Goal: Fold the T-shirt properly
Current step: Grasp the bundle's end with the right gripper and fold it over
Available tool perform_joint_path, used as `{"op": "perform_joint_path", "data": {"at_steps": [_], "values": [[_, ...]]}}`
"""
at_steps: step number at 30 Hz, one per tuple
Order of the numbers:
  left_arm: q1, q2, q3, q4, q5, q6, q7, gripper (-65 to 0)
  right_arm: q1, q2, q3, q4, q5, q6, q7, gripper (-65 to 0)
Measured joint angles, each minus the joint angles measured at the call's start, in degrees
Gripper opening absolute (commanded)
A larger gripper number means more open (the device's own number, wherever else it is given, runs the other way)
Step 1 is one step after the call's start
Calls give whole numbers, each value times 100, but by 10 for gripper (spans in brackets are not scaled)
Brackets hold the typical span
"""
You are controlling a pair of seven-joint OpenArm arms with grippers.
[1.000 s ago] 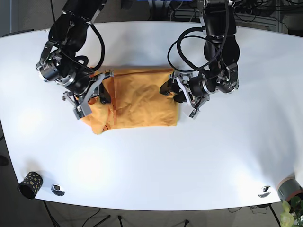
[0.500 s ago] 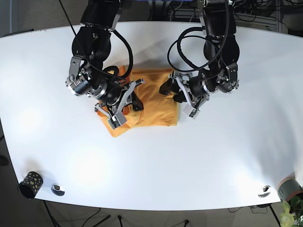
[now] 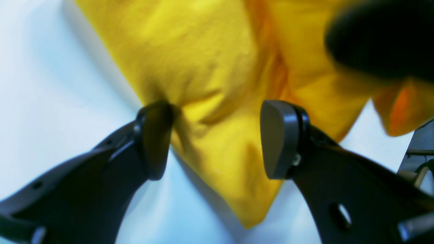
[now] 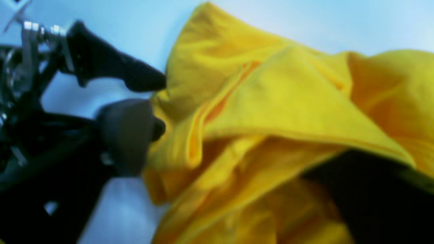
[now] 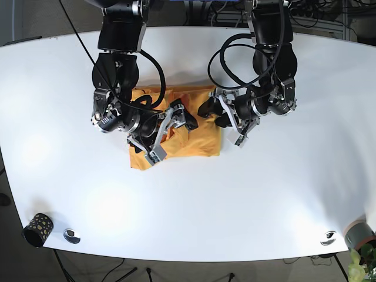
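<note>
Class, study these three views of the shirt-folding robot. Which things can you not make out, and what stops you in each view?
- Base view: the T-shirt under the right gripper, hidden by the arm.
- Right wrist view: the right gripper's finger at left, too blurred to see in detail.
- Left wrist view: a black shape at top right, too blurred to identify.
- Left wrist view: the T-shirt's far part, cut off by the frame's top edge.

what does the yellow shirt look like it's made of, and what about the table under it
T-shirt: looks like soft matte knit fabric, probably cotton; it creases and drapes in loose folds. Table: hard, smooth white surface with a slight sheen, possibly laminate; soft light reflections show.
</note>
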Motion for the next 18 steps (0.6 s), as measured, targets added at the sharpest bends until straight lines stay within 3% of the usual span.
{"op": "perform_joint_path", "data": {"at_steps": [8,18], "values": [[0,4,0,0,-2,0,-13,-267,-299,-4,-476,1049,35,2,0,0],[-17,2,-7,11,-17,0,26,-267,-896,238,0,2041,24,24,-28,0]]}}
